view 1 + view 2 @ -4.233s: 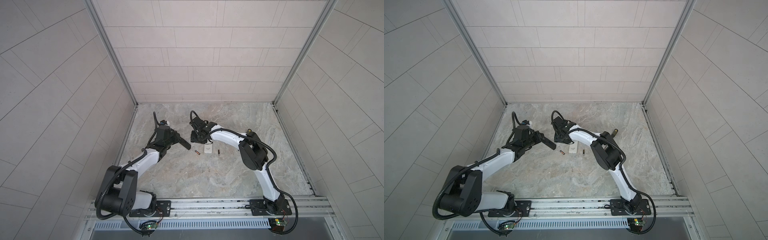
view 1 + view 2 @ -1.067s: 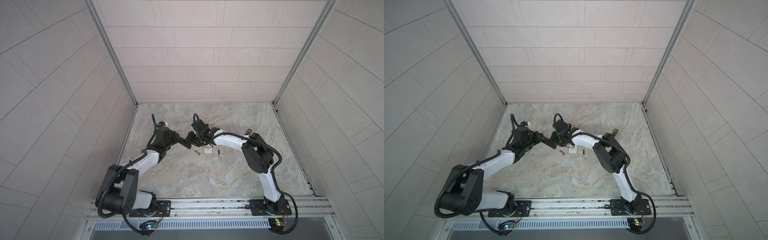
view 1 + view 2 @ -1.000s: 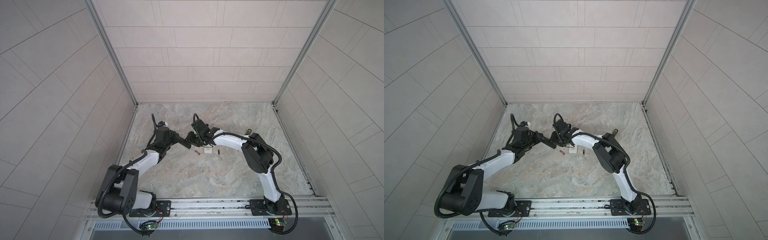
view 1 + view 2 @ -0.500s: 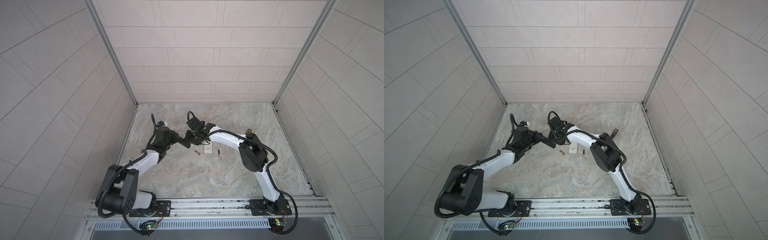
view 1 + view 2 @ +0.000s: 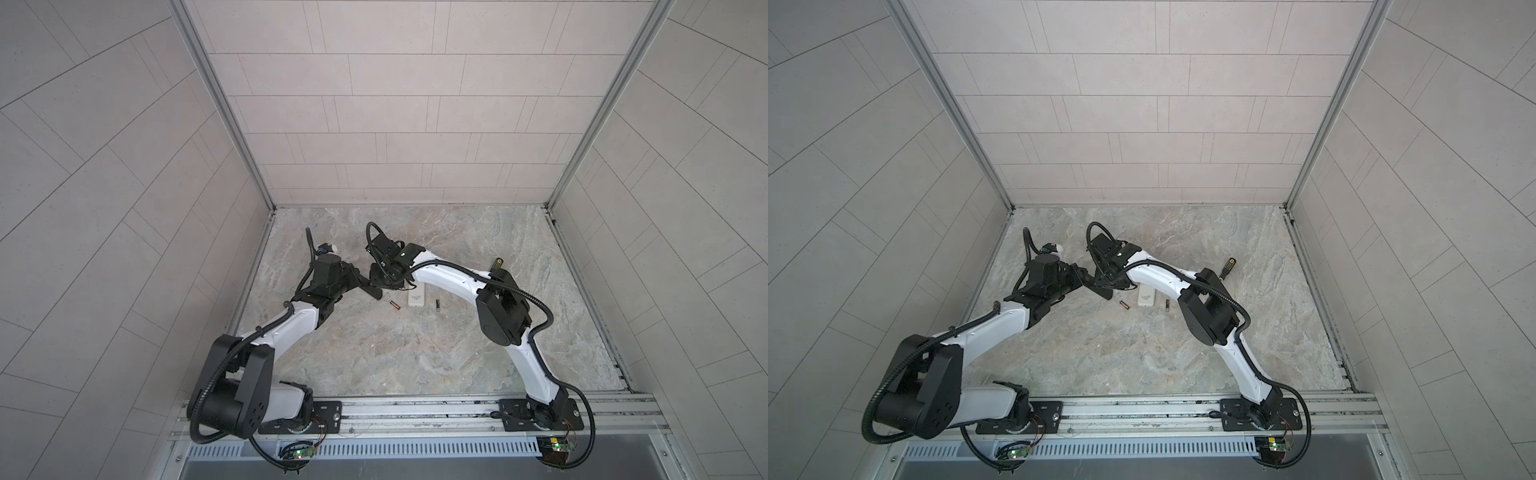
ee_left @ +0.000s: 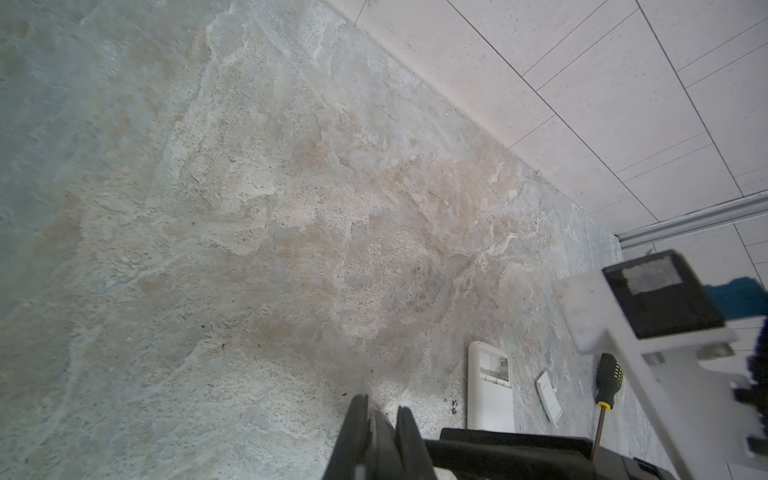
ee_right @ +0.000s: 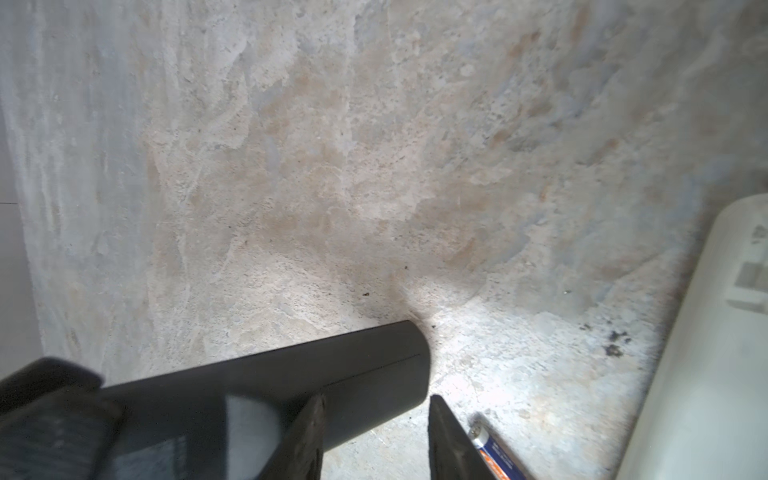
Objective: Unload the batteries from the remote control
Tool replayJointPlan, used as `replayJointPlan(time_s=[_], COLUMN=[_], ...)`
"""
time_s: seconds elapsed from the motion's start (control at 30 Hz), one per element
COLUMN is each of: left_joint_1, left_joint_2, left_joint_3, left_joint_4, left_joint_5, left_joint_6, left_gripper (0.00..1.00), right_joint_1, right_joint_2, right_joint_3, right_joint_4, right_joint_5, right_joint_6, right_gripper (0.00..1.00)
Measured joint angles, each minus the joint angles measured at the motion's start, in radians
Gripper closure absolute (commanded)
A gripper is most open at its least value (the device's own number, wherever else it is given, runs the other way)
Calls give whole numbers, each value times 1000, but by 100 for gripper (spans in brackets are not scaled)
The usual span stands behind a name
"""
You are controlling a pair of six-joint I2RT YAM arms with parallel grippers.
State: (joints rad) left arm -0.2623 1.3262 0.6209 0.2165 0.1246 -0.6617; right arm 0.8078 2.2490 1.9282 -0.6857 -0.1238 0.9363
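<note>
— Grip check, starting at the left. Pinching one end of the black remote [image 7: 353, 370] in the left fingers [image 6: 356, 436], all but shut on it, and holding it out toward the middle, seemingly clear of the table [image 5: 374, 365].

— Agreeing. Moving right: hovering the right fingers [image 7: 446, 444] at the free end of that remote, partly spread, one in front of its body and one just past its tip, clasping nothing visible. Reading this as lining up for a pull at the battery bay.

— Not seeing into the bay from any view, so not guessing at its contents.

— Fair. Continuing right: spotting one battery [image 5: 394, 305] lying loose on the table just beyond the tip, close beside a right finger in the wrist view. Then passing the white remote [image 5: 417, 297], lying flat, and finding a second battery [image 5: 437, 305] just past it. Ending at the screwdriver [image 5: 497, 263], well apart.

— So, advising: bracing firmly with the left pinch, since holding by one end only and risking a twist. Closing the right slowly and squarely, then drawing along the remote's length rather than prying.

— And minding the loose battery: avoiding brushing it and sending it rolling. Setting any freed cell down beside it, away from the edge.
</note>
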Motion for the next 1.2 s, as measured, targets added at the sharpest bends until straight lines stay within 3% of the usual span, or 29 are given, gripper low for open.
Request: replayJointPlan(time_s=[0.23, 0.5, 0.73, 1.2], left_joint_1=[0, 0, 0, 0], left_joint_2=[-26, -19, -13, -13], left_joint_3=[-1, -3, -24, -80], left_joint_4=[-13, -14, 10, 109], left_joint_5=[-26, -21, -13, -9], left_joint_6=[4, 4, -5, -39], left_gripper=[100, 100, 100, 100], right_joint_1=[-6, -12, -17, -16], right_joint_2=[0, -32, -98, -116], right_joint_3=[-36, -189, -209, -257], right_joint_4=[-37, 138, 269, 332], right_joint_5=[39, 3, -34, -86], right_joint_6=[-14, -14, -11, 63], right_gripper=[59, 57, 56, 56])
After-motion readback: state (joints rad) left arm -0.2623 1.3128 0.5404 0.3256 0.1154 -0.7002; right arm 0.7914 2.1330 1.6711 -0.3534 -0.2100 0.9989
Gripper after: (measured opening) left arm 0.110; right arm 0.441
